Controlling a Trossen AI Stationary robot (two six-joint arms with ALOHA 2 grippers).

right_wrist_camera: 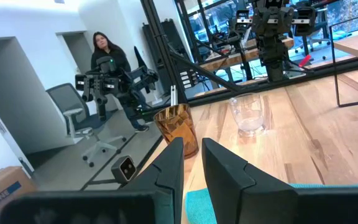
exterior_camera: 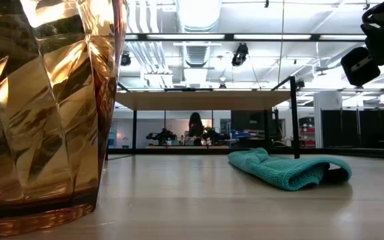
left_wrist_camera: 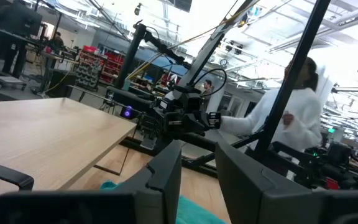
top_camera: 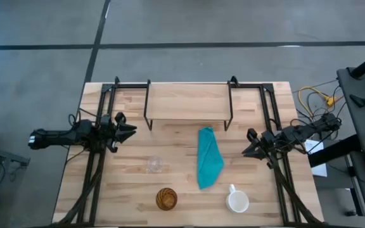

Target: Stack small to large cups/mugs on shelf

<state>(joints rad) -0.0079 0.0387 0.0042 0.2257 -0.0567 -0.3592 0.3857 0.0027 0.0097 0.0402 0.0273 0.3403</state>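
Note:
In the high view the shelf (top_camera: 187, 101), a light board on thin black legs, stands at the table's far middle. The clear glass (top_camera: 155, 165) stands upright left of the teal cloth (top_camera: 209, 158). Upright near the near edge are the amber cup (top_camera: 166, 199) and the white mug (top_camera: 237, 201), whose handle points to the far side. My left gripper (top_camera: 130, 130) hovers at the left, level and pointing right, its fingers a narrow gap apart. My right gripper (top_camera: 248, 147) hovers at the right, pointing left, likewise slightly open. The right wrist view shows the amber cup (right_wrist_camera: 178, 129) and the glass (right_wrist_camera: 248, 114).
The teal cloth (exterior_camera: 289, 168) lies crumpled in the table's middle, between the glass and the mug. Black arm frames run along both table sides. The amber cup (exterior_camera: 45, 107) fills the low view's left. People (left_wrist_camera: 291, 118) and chairs are in the room beyond the table.

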